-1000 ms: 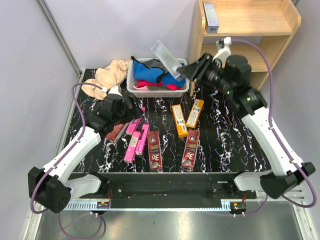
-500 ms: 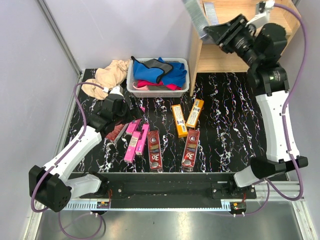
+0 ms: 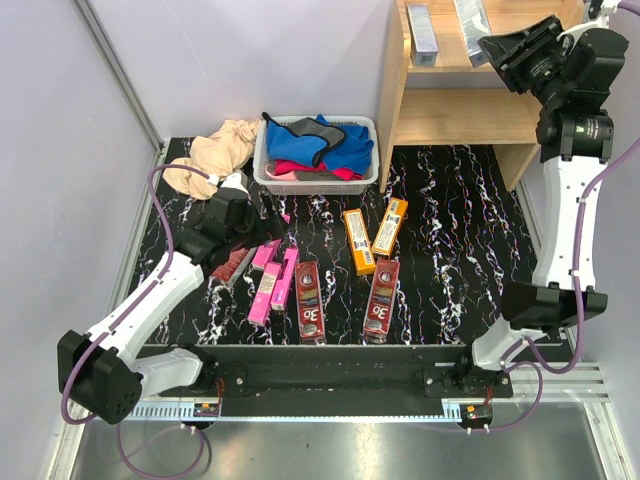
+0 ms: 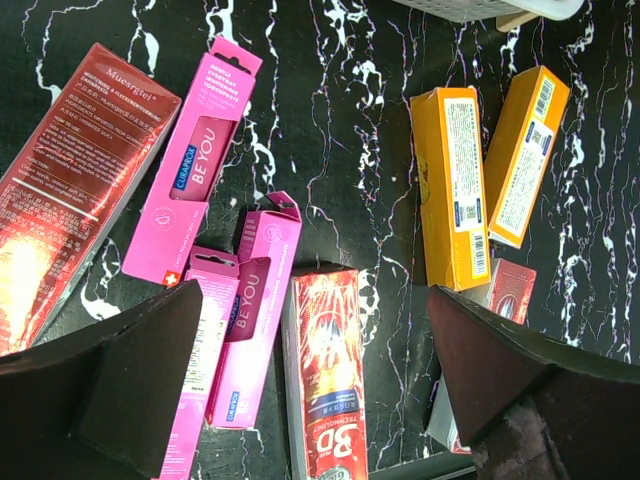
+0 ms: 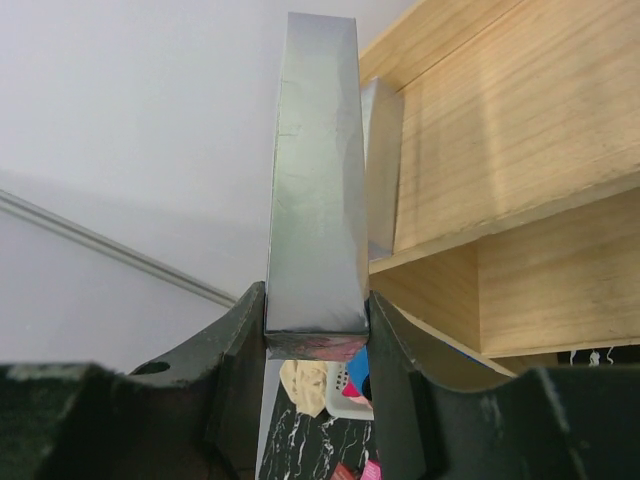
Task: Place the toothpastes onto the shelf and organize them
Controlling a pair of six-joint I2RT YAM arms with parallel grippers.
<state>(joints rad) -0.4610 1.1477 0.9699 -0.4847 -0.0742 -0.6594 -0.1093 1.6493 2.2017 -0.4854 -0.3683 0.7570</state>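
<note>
Right gripper [image 5: 315, 325] pinches a silver-grey cardboard toothpaste box [image 5: 318, 180] over the light wooden shelf [image 3: 460, 110], at its top tier, right of a second silver-grey box [image 3: 422, 32] lying there. Left gripper [image 4: 315, 370], fingers spread, hovers over pink boxes [image 4: 190, 180] on the black marbled table [image 3: 450, 220], orange-yellow boxes [image 4: 452, 190] to their right.

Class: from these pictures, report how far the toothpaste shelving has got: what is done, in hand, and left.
Done: one silver-grey box lies on the shelf's top tier. In hand: the right gripper clamps a second silver-grey box up at that tier. Left: eight boxes on the table: two orange, two red 3D, three pink, one dark red. The left gripper hovers open above them.
</note>
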